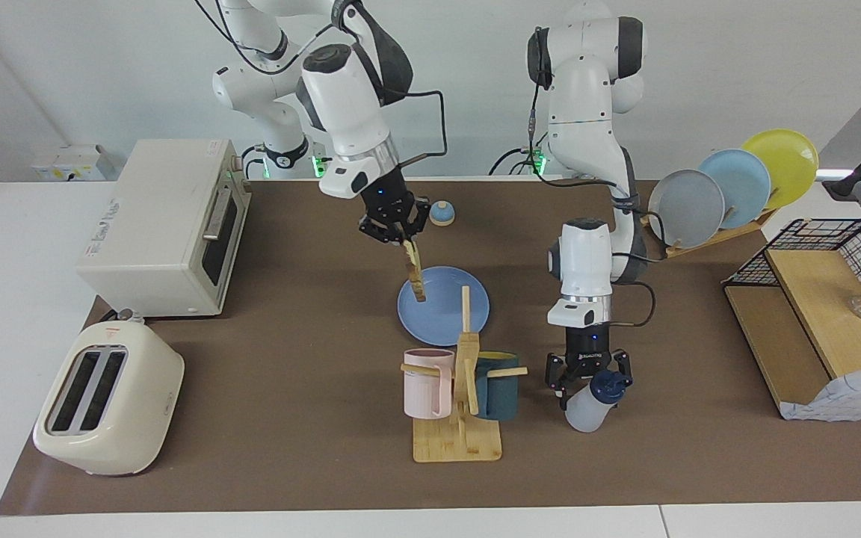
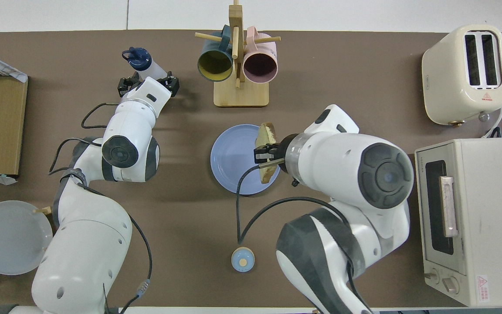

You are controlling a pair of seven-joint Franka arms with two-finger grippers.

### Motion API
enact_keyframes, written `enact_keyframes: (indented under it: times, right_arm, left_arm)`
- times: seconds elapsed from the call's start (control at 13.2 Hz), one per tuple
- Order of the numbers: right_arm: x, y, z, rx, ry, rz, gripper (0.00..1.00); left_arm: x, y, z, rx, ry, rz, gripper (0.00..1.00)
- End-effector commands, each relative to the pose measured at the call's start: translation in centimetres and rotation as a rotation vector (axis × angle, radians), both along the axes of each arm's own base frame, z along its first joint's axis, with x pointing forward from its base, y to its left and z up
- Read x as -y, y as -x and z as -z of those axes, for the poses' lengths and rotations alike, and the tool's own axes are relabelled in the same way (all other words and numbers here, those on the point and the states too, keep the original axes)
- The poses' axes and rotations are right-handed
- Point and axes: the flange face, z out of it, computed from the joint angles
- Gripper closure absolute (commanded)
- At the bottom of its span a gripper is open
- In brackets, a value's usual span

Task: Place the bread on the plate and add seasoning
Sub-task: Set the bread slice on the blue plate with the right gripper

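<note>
My right gripper (image 1: 399, 233) is shut on the bread (image 1: 414, 273), a toast slice held on edge that hangs down over the blue plate (image 1: 451, 317). The slice's lower corner is well above the plate near the rim toward the right arm's end. In the overhead view the bread (image 2: 265, 132) and right gripper (image 2: 266, 158) are over that same rim of the plate (image 2: 233, 159). My left gripper (image 1: 589, 381) is open, with fingers on either side of the seasoning bottle (image 1: 587, 409). The bottle (image 2: 143, 62) stands on the mat beside the mug rack.
A wooden mug rack (image 1: 459, 441) with a pink mug (image 1: 426, 382) and a dark teal mug (image 1: 496, 385) stands farther out than the plate. A toaster (image 1: 105, 400) and a toaster oven (image 1: 169, 224) are at the right arm's end. A bell (image 1: 442, 214), a plate rack (image 1: 729, 187) and a wire shelf (image 1: 819, 314) are also here.
</note>
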Motion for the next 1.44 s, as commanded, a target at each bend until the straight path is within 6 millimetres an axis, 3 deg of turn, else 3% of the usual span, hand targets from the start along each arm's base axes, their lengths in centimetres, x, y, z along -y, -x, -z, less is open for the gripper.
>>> enact_keyframes:
  times: [0.0,0.23,0.45,0.53,0.76,0.98,1.36]
  right_arm:
    - [-2.4,0.5,2.8,0.003,-0.048,0.063,1.00]
    - [-3.7,1.4,5.1,0.042,-0.066,0.062,1.00]
    - [-3.6,1.9,5.8,0.042,-0.065,0.063,1.00]
    - [-3.5,1.9,6.0,0.052,-0.069,0.066,1.00]
    - [-4.3,3.0,7.4,0.058,-0.069,0.053,1.00]
    - [-5.1,4.4,7.9,0.050,-0.081,0.064,1.00]
    - [-4.0,5.3,9.5,0.059,-0.072,0.063,1.00]
  left_arm:
    - [-0.2,-0.8,0.1,-0.002,0.008,-0.020,0.00]
    - [-0.4,-0.8,0.1,0.000,0.026,-0.041,0.00]
    - [-0.3,-0.8,0.0,0.000,0.032,-0.043,0.00]
    - [-0.4,-0.9,-0.1,0.001,0.031,-0.044,0.07]
    - [-0.5,-1.2,-0.3,-0.003,0.026,-0.041,1.00]
    - [-1.7,-1.7,-0.5,0.006,0.015,-0.047,1.00]
    - [-2.1,-2.4,-1.7,0.035,0.030,-0.056,1.00]
